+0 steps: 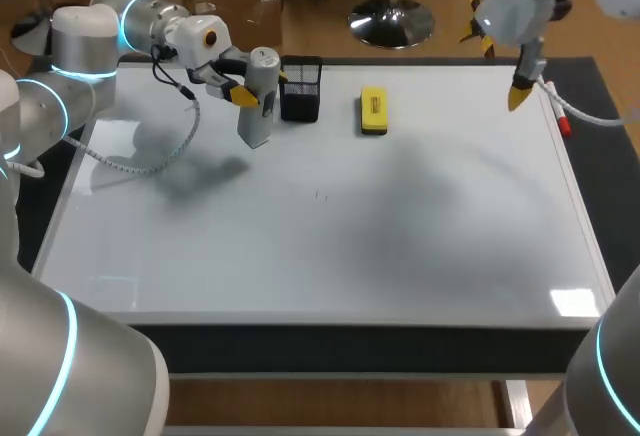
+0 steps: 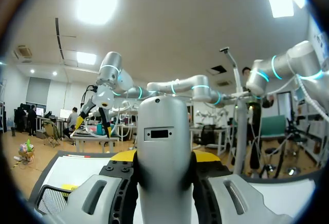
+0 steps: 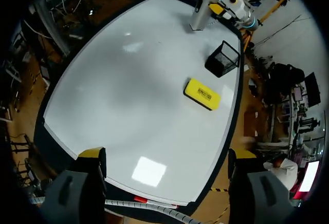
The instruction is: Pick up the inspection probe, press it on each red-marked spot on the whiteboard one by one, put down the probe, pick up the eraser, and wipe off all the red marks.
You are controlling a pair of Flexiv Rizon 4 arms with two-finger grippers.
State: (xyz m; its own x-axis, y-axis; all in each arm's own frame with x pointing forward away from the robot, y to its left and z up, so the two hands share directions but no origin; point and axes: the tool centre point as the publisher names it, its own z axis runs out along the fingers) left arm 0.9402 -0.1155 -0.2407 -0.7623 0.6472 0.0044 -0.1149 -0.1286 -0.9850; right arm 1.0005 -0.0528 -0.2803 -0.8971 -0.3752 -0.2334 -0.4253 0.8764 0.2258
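Now, L gripper clamped on probe, R gripper fingers apart

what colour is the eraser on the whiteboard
The eraser is bright yellow with a small dark label on top, clearest in the right wrist view.

Pretty clearly a robotics lab we're in here. We've got two silver-grey robot arms with glowing cyan rings, the left arm and the right arm, coming in over a big white whiteboard worktop with a dark frame. The left one's yellow-tipped fingers grip a grey cylindrical test probe, and a white coiled cable trails off its wrist. Add the black wire-mesh pen holder and the yellow block eraser, and we'd call it a robot test bench.
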